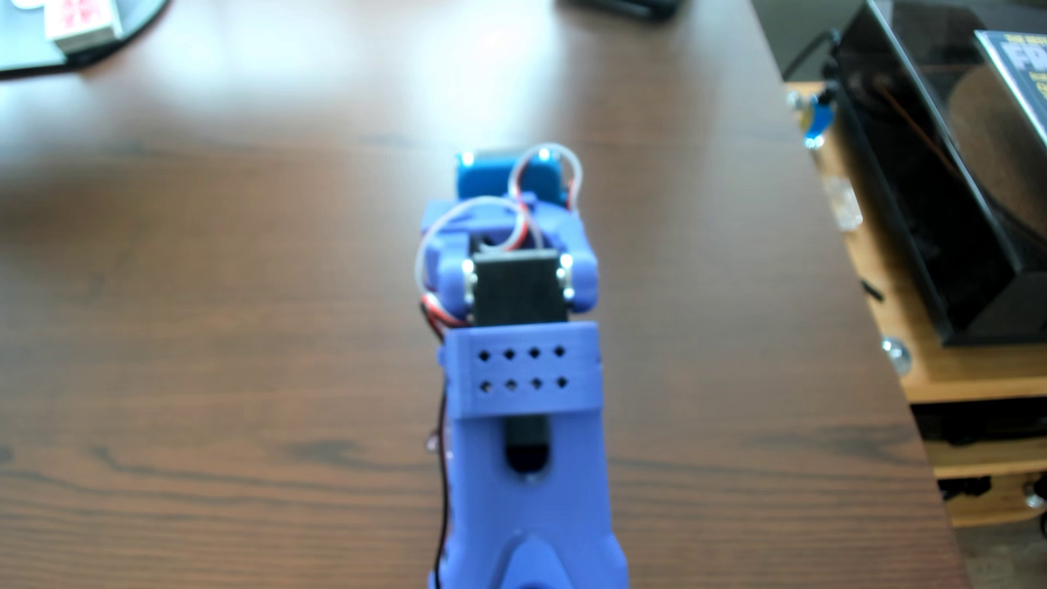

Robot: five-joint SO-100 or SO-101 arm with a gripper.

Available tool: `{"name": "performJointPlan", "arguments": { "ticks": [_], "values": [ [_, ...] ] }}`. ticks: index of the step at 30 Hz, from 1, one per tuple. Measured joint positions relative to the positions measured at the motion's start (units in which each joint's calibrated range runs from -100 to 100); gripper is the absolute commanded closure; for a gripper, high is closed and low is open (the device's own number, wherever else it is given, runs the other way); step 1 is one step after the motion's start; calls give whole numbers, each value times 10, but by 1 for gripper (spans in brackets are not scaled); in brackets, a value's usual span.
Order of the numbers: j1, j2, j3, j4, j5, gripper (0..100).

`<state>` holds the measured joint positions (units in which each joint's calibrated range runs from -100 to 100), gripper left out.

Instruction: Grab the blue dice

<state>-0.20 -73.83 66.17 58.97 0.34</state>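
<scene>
The blue-violet arm (521, 396) runs up the middle of the other view, seen from behind and above, with a black servo (515, 289) and looped wires. Its bright blue gripper part (510, 175) is at the far end, pointing down toward the brown wooden table (226, 340). The fingertips are hidden under the arm, so I cannot tell whether the jaws are open or shut. The blue dice is not visible; it may be hidden beneath the gripper. The view is blurred.
The table's right edge (850, 283) runs diagonally; beyond it a wooden shelf holds a black turntable case (963, 198) and a book. A dark mat with a white box (79, 22) lies at the far left corner.
</scene>
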Motion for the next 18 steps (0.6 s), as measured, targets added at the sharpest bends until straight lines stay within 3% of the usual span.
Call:
{"name": "performJointPlan", "arguments": {
  "ticks": [8, 18],
  "values": [
    [7, -153, 206, -69, 29, 98],
    [7, -222, 308, -70, 36, 98]
  ]
}}
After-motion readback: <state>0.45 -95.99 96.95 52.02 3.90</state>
